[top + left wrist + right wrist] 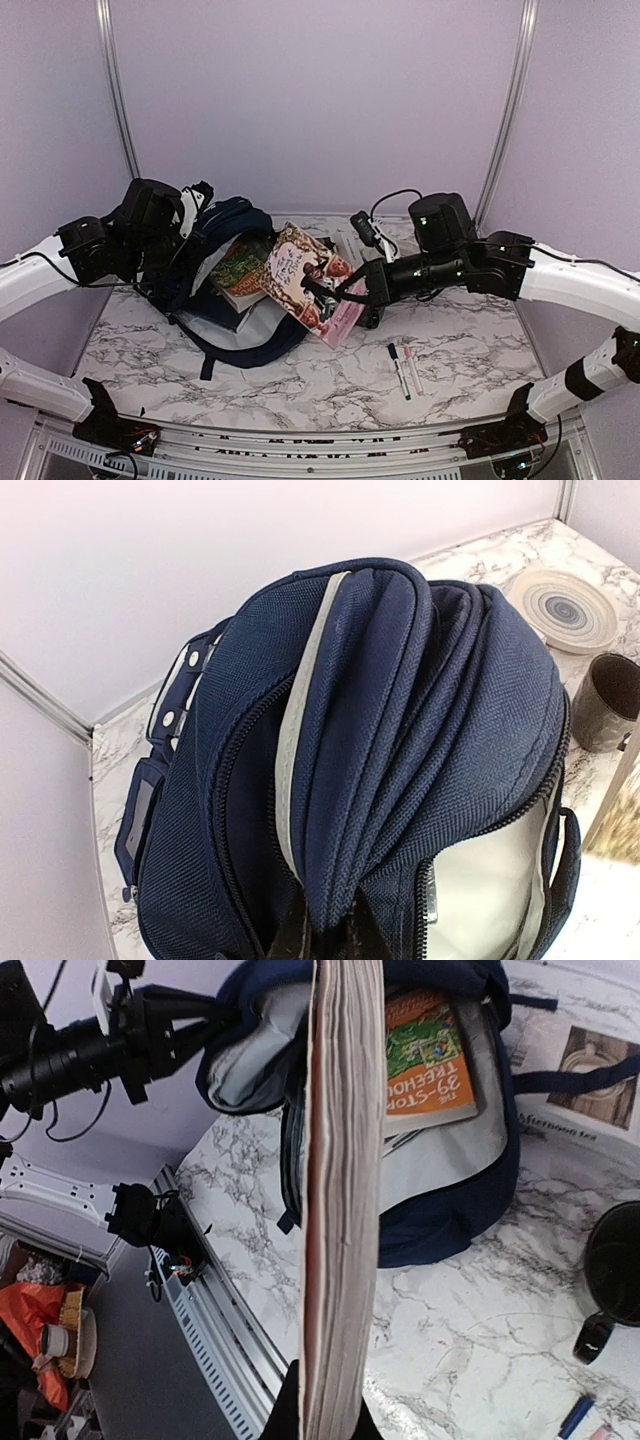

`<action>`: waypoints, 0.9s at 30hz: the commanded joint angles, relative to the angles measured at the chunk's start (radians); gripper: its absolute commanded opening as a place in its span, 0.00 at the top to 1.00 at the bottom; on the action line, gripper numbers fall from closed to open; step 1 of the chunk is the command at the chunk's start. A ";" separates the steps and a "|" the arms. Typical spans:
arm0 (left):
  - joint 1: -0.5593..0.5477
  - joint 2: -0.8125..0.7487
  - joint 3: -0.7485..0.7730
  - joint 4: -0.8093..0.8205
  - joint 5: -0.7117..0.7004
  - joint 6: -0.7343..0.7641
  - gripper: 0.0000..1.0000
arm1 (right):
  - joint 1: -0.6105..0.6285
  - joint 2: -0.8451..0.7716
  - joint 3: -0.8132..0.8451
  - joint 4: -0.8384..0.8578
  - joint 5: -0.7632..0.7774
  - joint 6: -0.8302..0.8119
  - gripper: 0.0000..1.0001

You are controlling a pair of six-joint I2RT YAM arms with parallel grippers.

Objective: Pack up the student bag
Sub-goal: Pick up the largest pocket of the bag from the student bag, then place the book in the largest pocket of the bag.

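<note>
The student bag (250, 348) lies on the marble table at the left, its main compartment gaping and showing light grey lining (450, 1150). My left gripper (335, 932) is shut on a fold of the bag's navy top fabric (400, 720) and holds it up; in the top view this gripper (196, 216) is at the bag's far left rim. Inside the bag lies a green and orange book (430, 1050). My right gripper (325, 1422) is shut on a thin book with a pink floral cover (303, 268), which hangs tilted at the bag's opening, edge-on in the right wrist view.
A dark mug (615, 1265) stands on the table right of the bag, and a round striped plate (565, 610) behind it. A printed sheet (590, 1070) lies near the bag's far side. Two pens (402, 370) lie at the front right. A metal rail (300, 430) edges the table's near side.
</note>
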 commanded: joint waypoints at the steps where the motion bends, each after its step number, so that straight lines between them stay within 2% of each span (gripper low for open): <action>1: -0.010 -0.091 0.025 0.072 -0.034 0.040 1.00 | 0.014 0.155 -0.013 0.140 -0.233 0.181 1.00; 3: -0.012 -0.109 0.030 0.073 -0.021 0.040 1.00 | -0.011 0.241 0.006 0.209 -0.294 0.249 1.00; 6: -0.013 -0.130 0.040 0.071 -0.001 0.043 1.00 | -0.033 0.360 0.065 0.413 -0.340 0.338 1.00; 10: -0.020 -0.159 0.053 0.070 0.027 0.052 1.00 | -0.053 0.575 0.336 0.358 -0.327 0.299 1.00; 15: -0.023 -0.197 0.047 0.066 0.034 0.085 1.00 | -0.070 0.800 0.583 0.380 -0.332 0.374 1.00; 18: -0.023 -0.207 0.043 0.068 0.045 0.110 1.00 | -0.071 0.901 0.684 0.402 -0.297 0.413 1.00; 22: -0.023 -0.205 0.043 0.067 0.061 0.138 1.00 | -0.072 0.974 0.741 0.491 -0.256 0.500 1.00; 23: -0.023 -0.205 0.041 0.069 0.064 0.141 1.00 | -0.072 0.985 0.751 0.494 -0.228 0.515 0.98; 27: -0.023 -0.212 0.016 0.078 0.073 0.142 1.00 | -0.062 1.006 0.746 0.512 -0.170 0.546 0.72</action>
